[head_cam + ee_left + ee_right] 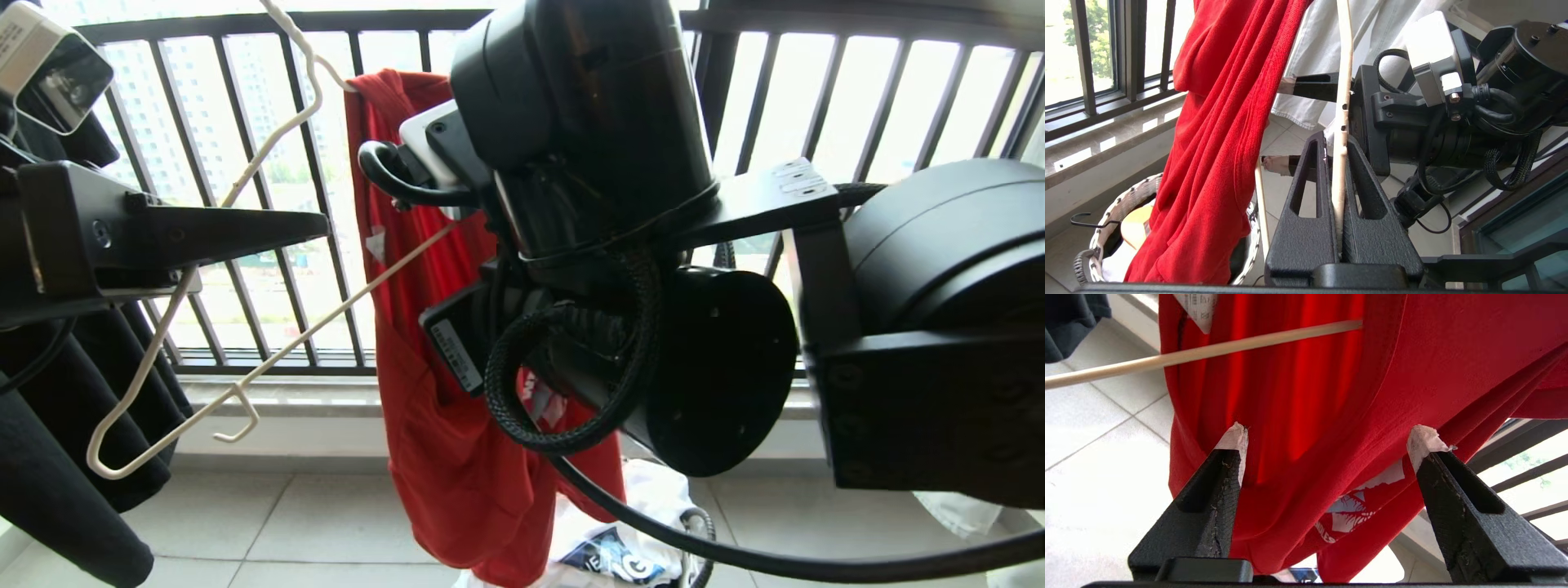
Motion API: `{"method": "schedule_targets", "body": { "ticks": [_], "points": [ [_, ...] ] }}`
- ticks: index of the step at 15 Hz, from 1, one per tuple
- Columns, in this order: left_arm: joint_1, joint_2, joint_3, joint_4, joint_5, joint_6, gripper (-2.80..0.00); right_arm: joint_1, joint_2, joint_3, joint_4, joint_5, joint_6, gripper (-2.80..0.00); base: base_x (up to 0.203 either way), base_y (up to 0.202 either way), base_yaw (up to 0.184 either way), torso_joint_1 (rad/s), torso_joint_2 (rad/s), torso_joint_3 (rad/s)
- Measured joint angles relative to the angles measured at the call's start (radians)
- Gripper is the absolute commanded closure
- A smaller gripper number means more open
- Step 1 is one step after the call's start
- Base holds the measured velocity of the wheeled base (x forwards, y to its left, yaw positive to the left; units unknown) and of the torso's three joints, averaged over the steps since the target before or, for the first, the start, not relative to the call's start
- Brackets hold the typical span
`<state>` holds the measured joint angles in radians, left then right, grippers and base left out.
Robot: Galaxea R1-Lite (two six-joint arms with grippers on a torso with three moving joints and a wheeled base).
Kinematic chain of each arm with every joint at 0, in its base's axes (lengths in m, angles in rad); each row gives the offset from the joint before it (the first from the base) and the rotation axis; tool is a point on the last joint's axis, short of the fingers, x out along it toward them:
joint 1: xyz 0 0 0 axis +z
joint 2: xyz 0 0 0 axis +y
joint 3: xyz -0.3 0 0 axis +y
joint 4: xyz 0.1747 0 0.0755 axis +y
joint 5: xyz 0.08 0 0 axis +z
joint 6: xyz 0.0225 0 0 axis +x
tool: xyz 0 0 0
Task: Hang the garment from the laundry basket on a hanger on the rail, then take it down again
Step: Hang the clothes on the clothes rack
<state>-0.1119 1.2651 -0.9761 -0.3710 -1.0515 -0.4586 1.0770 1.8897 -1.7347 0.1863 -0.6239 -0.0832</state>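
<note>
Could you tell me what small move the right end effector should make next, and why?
Probably close on the red T-shirt again and draw it along the wire hanger: the right end effector is open, while the left end effector clamps the hanger.

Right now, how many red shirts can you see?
1. The red shirt hangs on one end of the white hanger, held in the left gripper's shut fingers, above the laundry basket. Others may be hidden in the basket.
</note>
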Motion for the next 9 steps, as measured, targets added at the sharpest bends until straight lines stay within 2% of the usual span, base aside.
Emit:
{"method": "schedule_targets", "body": {
  "ticks": [2,3,9],
  "points": [
    [0.001,0.0,0.005,-0.009,0.0,-0.003,0.0,-0.008,0.031,-0.016,-0.042,-0.031,-0.005,-2.8,0.0,0.0,0.0,0.0,0.0,0.0],
    [0.003,0.0,0.006,-0.008,0.0,-0.004,0.0,-0.018,0.047,-0.038,-0.045,-0.043,-0.007,0.0,0.0,0.0,0.0,0.0,0.0,0.0],
    [0.014,-0.001,0.007,-0.01,0.0,-0.003,0.0,-0.069,0.084,-0.092,-0.048,-0.049,-0.027,0.0,0.0,0.0,0.0,0.0,0.0,0.0]
  ]
}}
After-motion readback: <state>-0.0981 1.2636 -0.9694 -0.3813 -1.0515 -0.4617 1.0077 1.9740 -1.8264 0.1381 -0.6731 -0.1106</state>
